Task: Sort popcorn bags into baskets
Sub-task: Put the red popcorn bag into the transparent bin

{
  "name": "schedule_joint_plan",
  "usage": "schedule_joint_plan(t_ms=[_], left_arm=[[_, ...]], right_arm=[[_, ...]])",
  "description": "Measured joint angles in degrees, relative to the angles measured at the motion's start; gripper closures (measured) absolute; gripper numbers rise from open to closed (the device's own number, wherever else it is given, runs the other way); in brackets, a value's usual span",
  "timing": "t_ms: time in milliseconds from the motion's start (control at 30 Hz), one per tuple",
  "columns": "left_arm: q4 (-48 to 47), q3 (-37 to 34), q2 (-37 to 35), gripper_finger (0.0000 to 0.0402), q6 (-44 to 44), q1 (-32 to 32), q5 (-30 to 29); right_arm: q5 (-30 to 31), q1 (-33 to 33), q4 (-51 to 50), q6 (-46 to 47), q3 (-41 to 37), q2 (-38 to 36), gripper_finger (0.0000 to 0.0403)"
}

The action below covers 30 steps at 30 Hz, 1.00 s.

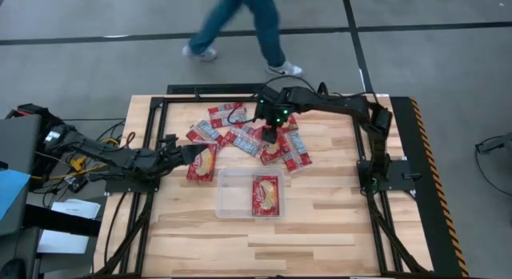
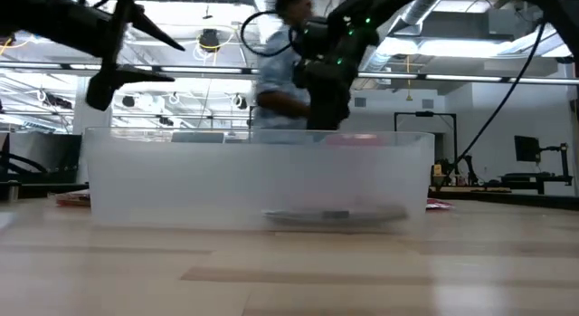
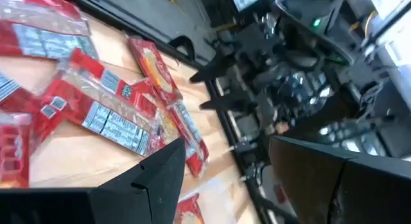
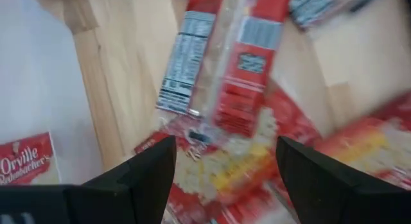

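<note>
Wooden table (image 1: 336, 223): one bag (image 1: 266, 195) in tray (image 1: 227, 201), right gripper (image 1: 270, 137) open over pile (image 1: 250, 139) mid-pick, must descend and clamp; left gripper (image 1: 186, 153) part open, moving beside.

Red flat popcorn packets (image 1: 272, 143) with yellowish popcorn picture, some with white-grey label panels in black print. Clear, colourless plastic tray (image 1: 228, 193), one red packet inside (image 1: 266, 195). Pale wooden table top (image 1: 336, 223), black frame edges.
</note>
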Motion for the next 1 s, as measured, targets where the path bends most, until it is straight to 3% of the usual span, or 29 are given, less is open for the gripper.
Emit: schedule_joint_plan(t_ms=[233,367,467,700,867,1000], left_arm=[[-21.3,12.8,7.5,0.0205,6.9,22.2,23.0],[-23.4,17.7,16.0,0.0197,16.0,35.5,43.1],[-21.8,19.5,23.7,0.0175,20.5,42.9,53.0],[-16.6,24.0,43.0,0.0102,29.0,51.8,64.1],[-17.7,31.2,55.9,0.0077,33.7,50.9,63.4],[-22.6,37.7,63.4,0.0075,35.2,50.5,58.2]], right_arm=[[0.3,-1.6,-5.6,0.9,0.0,-7.3,0.0112],[1.5,-1.6,-9.8,1.1,0.0,-10.2,0.0113],[2.6,-1.6,-13.2,1.2,0.0,-12.1,0.0113],[4.7,-1.6,-17.8,3.8,0.0,-16.0,0.0113],[4.8,-1.5,-18.0,5.9,0.0,-18.0,0.0113],[5.0,-1.5,-18.1,7.0,0.0,-19.4,0.0113]])
